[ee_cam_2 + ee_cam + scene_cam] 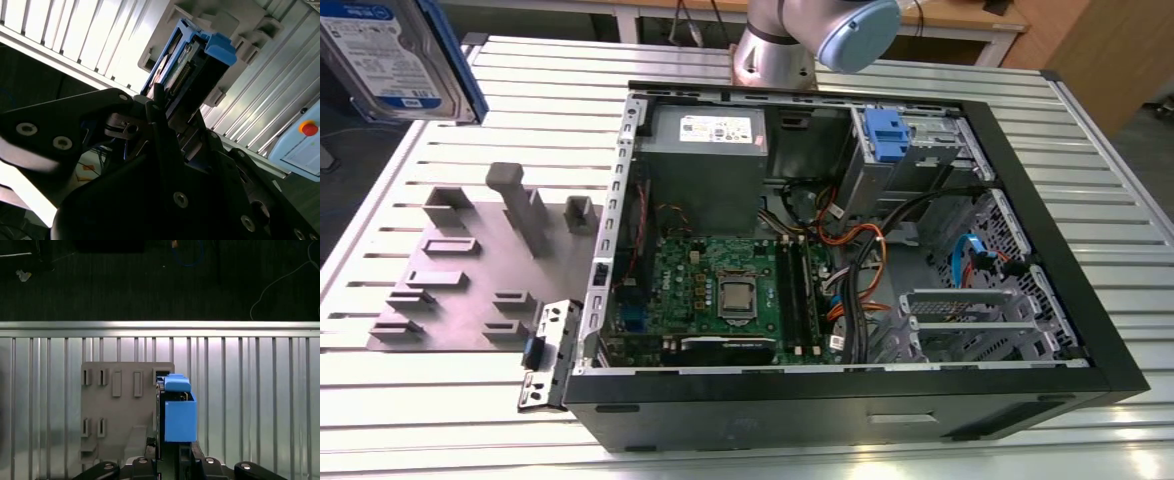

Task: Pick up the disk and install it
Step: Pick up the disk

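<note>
The disk (390, 58), a silver-grey hard drive with a white-and-blue label inside a blue plastic bracket, is held in the air at the far corner of the exterior view's left. It stands on edge with its label facing that camera, clear of everything below it. In the first wrist view the disk (179, 416) rises straight out from between the black jaws. In the second wrist view the jaws are closed on the disk (192, 62), clamping its flat sides with the blue bracket end sticking out past them. Beneath it lies a grey holder plate (454, 275) with raised slots, resting on the ribbed metal bench (440, 410). The open computer case (1074, 310) sits right beside the holder plate, toward the exterior view's right. Inside the case are a grey power-supply box (707, 150), a green motherboard (720, 290), a tangle of orange and black cables (854, 250) and a bare metal drive cage (967, 320). The step in hand looks like carrying the gripped disk. To do it well, the grip should probably stay firm and square on the drive's sides. The disk should be kept from tilting, and it should travel high enough to clear the holder's posts and the case wall. Loose cables are the likeliest snag.
</note>
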`<state>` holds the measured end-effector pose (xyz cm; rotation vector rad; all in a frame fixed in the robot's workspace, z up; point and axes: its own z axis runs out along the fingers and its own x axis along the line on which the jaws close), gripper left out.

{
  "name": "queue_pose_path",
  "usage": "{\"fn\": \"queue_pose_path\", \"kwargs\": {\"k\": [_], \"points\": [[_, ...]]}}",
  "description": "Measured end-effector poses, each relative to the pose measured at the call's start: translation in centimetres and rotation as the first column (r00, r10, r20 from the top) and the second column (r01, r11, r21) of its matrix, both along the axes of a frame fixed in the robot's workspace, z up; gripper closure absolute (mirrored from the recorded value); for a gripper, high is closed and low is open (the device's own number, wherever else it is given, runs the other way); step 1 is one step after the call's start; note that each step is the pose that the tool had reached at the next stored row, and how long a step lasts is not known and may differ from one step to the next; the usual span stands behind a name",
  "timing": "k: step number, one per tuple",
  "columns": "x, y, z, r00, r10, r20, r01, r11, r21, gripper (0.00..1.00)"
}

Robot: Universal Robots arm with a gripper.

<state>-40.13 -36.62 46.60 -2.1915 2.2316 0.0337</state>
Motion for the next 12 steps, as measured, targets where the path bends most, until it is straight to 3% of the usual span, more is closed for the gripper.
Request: {"fn": "queue_pose_path", "kwargs": {"k": [6, 12], "points": [[0.00, 0.00, 1.31, 1.0000, 0.000, -0.0002, 0.000, 1.0000, -0.0001, 0.65], [0.00, 0.00, 1.32, 1.0000, 0.000, -0.0001, 0.000, 1.0000, -0.0001, 0.65]]}}
